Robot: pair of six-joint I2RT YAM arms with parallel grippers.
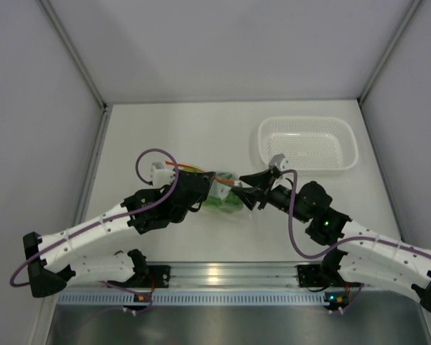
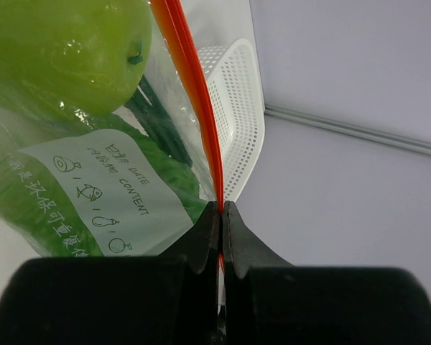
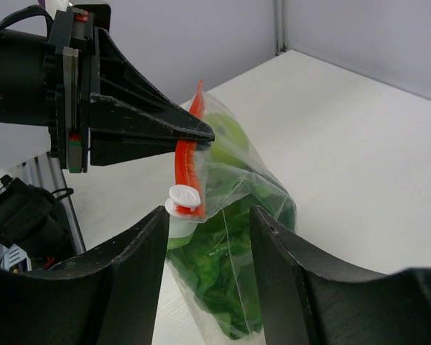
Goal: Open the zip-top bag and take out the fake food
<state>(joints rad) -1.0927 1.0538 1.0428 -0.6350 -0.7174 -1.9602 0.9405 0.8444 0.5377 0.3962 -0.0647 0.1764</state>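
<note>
Two claws: both meet at the zip-top bag, the left from 9 o'clock, the right from 3 o'clock.
Left claw: clamped tight, no gap between the tips, pinching the orange-red zip strip near its end.
Right claw: about half open and gripping nothing, its fingers flanking the white slider on the strip.
Bag position: near the centre of the table in the top view, held up by its strip edge; I can't tell whether the bottom touches down.
Risk one: if the right claw closes on crinkly film instead of the slider, it slips off and the zip won't budge.
Risk two: a pull that beats the left claw's thin pinch drags the strip free, and the whole bag follows.
Risk three: tug too steeply and the film could tear, or the bag could tip and spill once open.
Bag contents: a lime-green fruit pressed against the film, leafy lettuce lower down, a printed label in front; I can't make out any brown cluster.
Basket: white, perforated, at 2 o'clock from the bag; nothing shows inside.
</note>
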